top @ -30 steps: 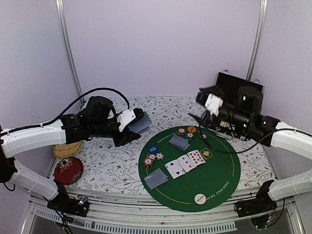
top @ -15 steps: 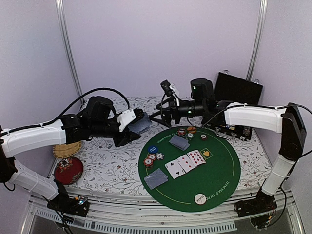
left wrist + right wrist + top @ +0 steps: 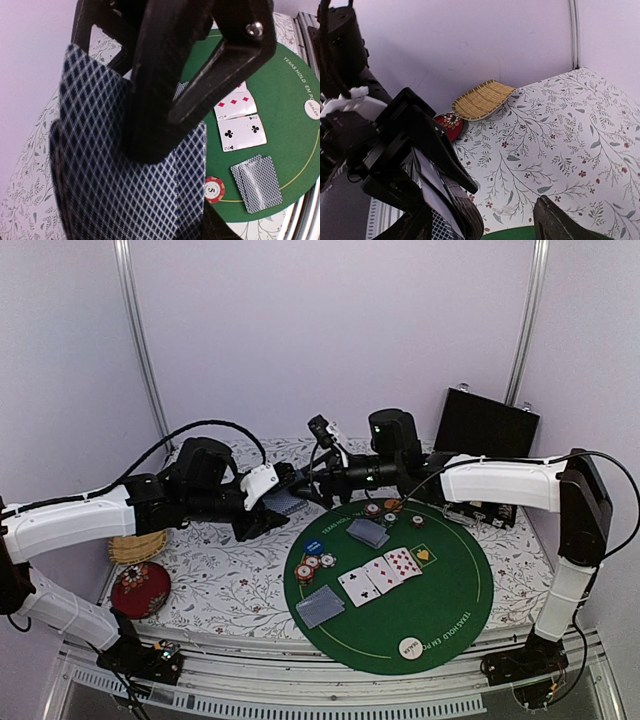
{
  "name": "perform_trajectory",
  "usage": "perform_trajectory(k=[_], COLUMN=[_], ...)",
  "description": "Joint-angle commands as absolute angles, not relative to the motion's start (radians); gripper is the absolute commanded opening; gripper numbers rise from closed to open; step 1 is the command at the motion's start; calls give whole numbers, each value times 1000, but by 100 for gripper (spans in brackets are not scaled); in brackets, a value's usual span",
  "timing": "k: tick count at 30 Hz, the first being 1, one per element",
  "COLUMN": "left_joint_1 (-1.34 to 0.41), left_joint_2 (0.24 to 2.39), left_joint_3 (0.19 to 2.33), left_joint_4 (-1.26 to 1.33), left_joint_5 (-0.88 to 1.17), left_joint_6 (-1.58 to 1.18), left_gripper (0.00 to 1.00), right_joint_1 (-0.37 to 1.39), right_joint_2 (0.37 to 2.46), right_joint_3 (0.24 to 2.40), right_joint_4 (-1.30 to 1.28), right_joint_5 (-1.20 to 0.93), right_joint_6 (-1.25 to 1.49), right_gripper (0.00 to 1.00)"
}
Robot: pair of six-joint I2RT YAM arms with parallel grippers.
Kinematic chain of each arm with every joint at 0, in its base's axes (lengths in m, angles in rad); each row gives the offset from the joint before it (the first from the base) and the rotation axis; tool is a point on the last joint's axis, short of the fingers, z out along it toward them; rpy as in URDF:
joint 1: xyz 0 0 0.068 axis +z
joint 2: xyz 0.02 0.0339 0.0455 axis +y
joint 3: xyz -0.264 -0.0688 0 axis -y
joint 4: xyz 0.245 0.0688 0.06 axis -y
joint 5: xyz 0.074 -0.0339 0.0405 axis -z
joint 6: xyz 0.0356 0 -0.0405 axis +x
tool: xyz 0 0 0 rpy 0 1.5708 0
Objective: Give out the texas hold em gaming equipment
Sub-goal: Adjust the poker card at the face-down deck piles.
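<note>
My left gripper [image 3: 280, 502] is shut on a deck of blue-backed cards [image 3: 291, 503], held above the floral cloth left of the green mat [image 3: 440, 590]. In the left wrist view the deck [image 3: 125, 190] fills the frame under a black finger [image 3: 165, 100]. My right gripper [image 3: 312, 483] is open, right at the deck. In the right wrist view the deck's edge [image 3: 465, 205] lies between its fingers [image 3: 560, 222]. On the mat lie three face-up cards [image 3: 380, 573], two face-down pairs [image 3: 368, 531] [image 3: 320, 606], chip piles [image 3: 312, 565] [image 3: 380, 510], a blue button [image 3: 314, 546] and a white dealer button [image 3: 409, 647].
A red round cushion [image 3: 140, 588] and a straw basket [image 3: 137, 546] lie at the left edge, also in the right wrist view [image 3: 482, 99]. An open black case [image 3: 485, 430] stands at the back right. An orange disc [image 3: 393, 505] lies by the far chips.
My right arm has swung from the black case at the back right leftward to the deck held by my left gripper. The left arm has not moved.
</note>
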State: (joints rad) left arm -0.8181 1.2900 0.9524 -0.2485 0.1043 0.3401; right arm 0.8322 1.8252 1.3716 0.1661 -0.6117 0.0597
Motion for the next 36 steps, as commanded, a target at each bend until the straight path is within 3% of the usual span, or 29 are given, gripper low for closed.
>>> perform_trajectory(k=[1,9,12,25,29,36], left_joint_1=[-828,-827,-828,-828,-828,-828], left_joint_2=[1287,1288,1289,1285,1285,1282], left_joint_3=[951,951,951,951,951,951], left_joint_4=[-229,-229,-229,-230,-229,-231], left_joint_5=[116,107,107,105,105,106], left_joint_6=[341,342,341,342,342,342], left_gripper=[45,45,45,45,45,45], right_joint_1=[845,844,844,845,844,845], right_joint_2=[1814,1742,1717,1700,1715,1764], right_joint_3=[1397,1337,1319,1328,1340,1384], right_joint_4=[185,154,146,86,77,71], right_joint_5=[-547,-497,-474,-587,-609,-594], right_joint_6=[57,51,49,47,46,58], right_gripper=[65,52,40,20,22,49])
